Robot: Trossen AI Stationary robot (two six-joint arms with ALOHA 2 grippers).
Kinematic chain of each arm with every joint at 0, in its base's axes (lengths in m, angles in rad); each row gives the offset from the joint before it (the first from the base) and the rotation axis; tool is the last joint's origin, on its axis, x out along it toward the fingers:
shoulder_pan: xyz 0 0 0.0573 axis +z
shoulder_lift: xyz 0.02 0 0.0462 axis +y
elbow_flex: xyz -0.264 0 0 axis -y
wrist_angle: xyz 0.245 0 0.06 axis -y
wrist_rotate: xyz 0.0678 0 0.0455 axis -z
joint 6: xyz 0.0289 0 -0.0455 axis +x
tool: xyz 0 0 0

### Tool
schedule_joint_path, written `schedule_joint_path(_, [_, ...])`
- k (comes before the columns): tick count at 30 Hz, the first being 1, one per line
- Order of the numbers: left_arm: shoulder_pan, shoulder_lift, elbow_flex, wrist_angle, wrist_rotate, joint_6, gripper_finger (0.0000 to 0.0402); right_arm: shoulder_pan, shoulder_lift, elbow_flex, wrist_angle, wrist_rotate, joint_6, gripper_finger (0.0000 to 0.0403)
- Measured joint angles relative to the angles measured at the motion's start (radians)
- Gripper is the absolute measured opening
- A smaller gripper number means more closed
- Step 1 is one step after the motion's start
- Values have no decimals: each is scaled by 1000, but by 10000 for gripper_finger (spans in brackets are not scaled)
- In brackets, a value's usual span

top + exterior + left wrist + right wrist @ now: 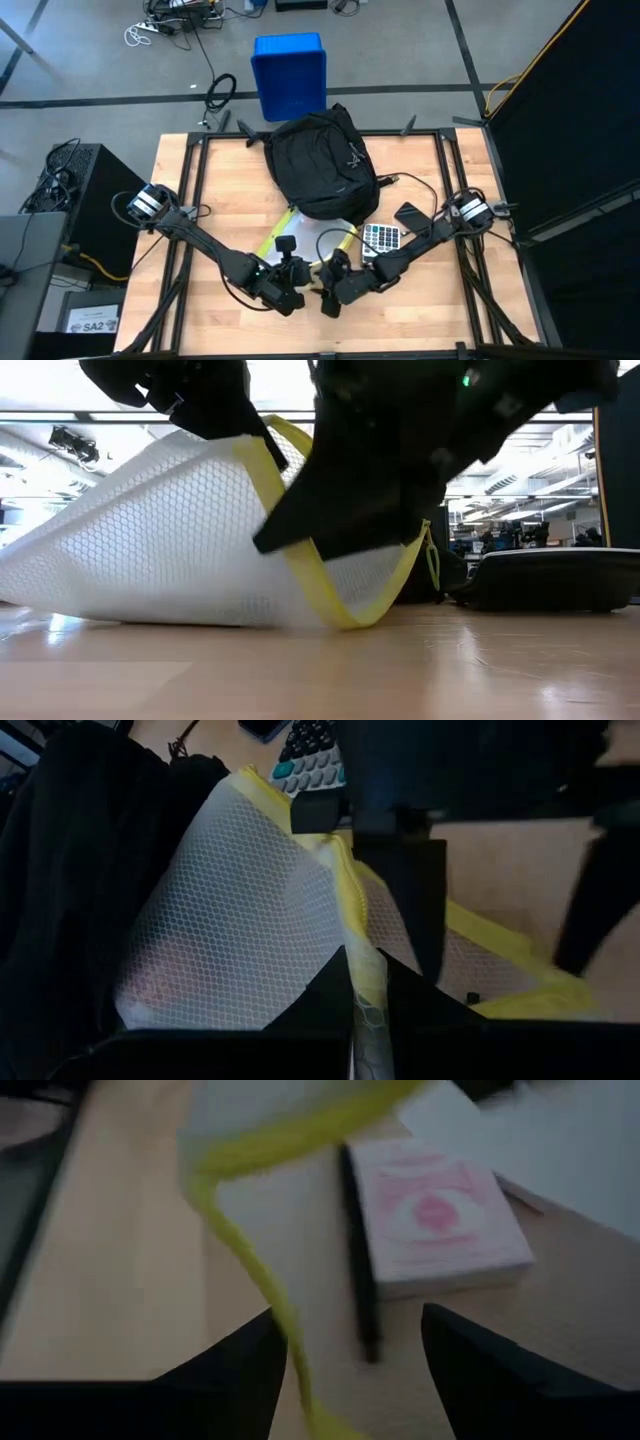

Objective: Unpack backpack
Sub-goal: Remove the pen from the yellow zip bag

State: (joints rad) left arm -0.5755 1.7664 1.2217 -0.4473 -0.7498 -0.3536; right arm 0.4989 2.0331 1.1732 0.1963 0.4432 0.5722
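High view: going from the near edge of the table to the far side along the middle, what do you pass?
Both grippers, left gripper and right gripper, side by side → white mesh pouch with yellow trim → backpack → blue bin on the floor beyond the table.

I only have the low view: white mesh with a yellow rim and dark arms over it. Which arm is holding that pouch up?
Observer: The left tool is shut on the yellow edge of the mesh pouch; its wrist view shows the grip.
Operator: And the other arm?
Observer: The right tool is open, close to that same yellow edge.
Operator: Anything else lying out on the table?
Observer: From above, a calculator lies beside the pouch, near the backpack.
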Motion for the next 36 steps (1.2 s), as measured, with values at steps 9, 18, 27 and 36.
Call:
schedule_joint_path(9, [0, 0, 0, -1, 2, 2, 0, 17, -49, 1, -149, 28, 39, 191])
schedule_joint_path(18, [0, 0, -1, -1, 1, 1, 0, -7, -41, 1, -137, 107, 54, 188])
schedule_joint_path(27, [0, 0, -1, 0, 2, 1, 0, -19, -41, 1, -151, 113, 50, 188])
schedule_joint_path(36, [0, 1, -1, 0, 4, -1, 0, -39, -42, 0, -219, 140, 89, 184])
